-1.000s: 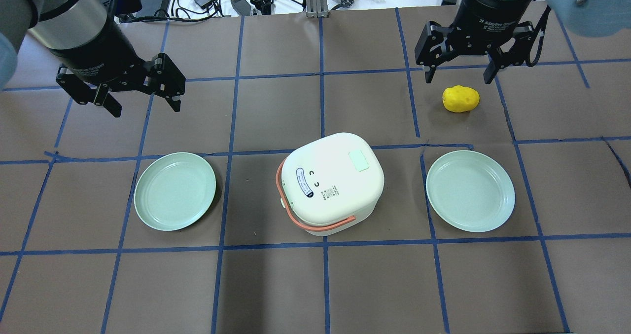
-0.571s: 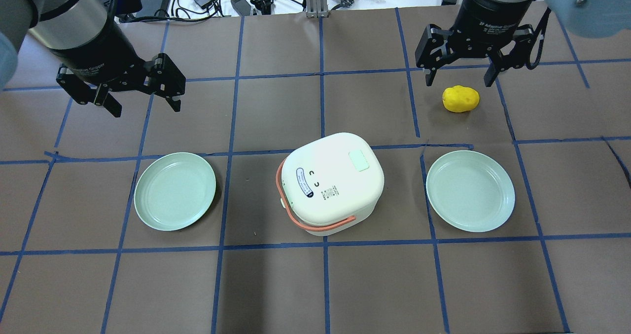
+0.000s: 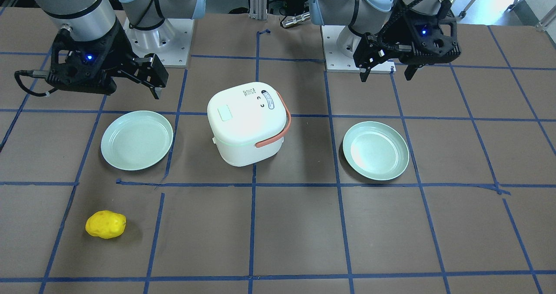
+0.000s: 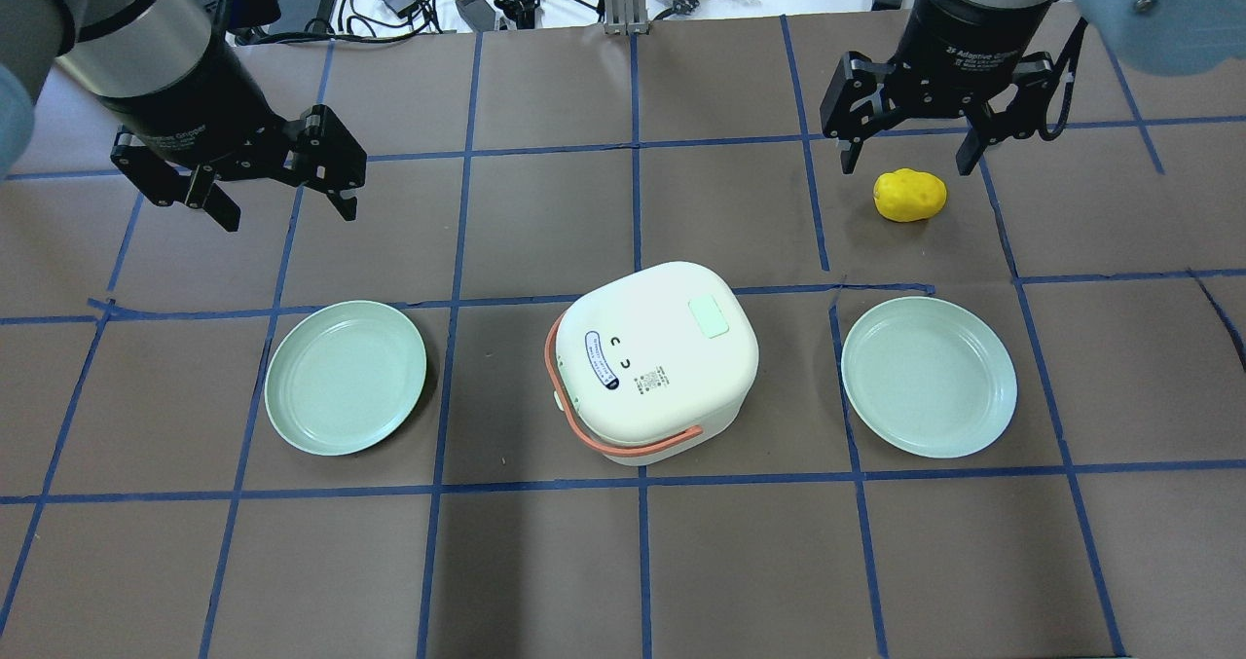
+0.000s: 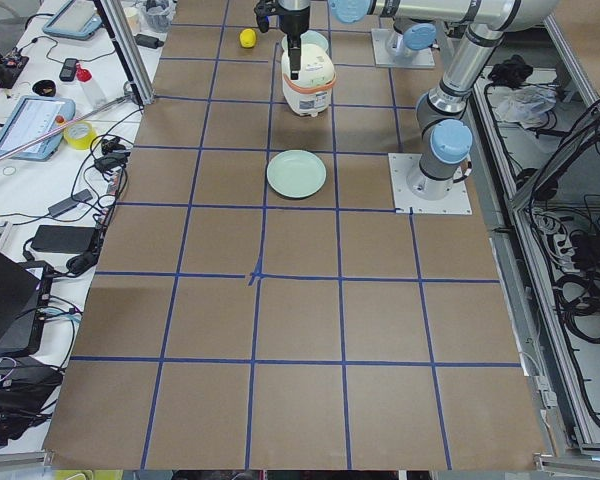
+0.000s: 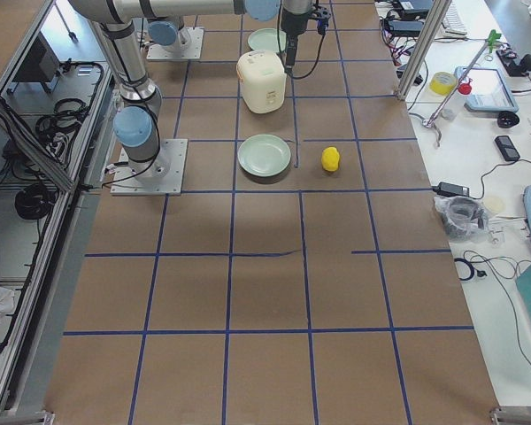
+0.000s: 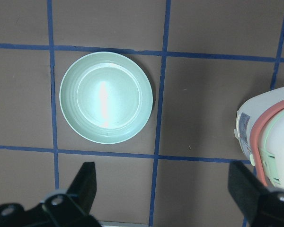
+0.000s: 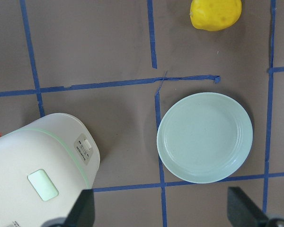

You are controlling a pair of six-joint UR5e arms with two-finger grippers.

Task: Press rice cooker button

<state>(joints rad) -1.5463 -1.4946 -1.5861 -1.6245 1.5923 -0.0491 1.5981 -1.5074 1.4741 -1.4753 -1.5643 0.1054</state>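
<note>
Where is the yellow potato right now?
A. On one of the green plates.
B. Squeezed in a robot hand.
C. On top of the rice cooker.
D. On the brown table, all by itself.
D: the yellow potato lies straight on the brown table, with nothing else under it and nothing gripping it.

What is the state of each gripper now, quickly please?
Left gripper: open, holding nothing.
Right gripper: open, holding nothing.
</note>
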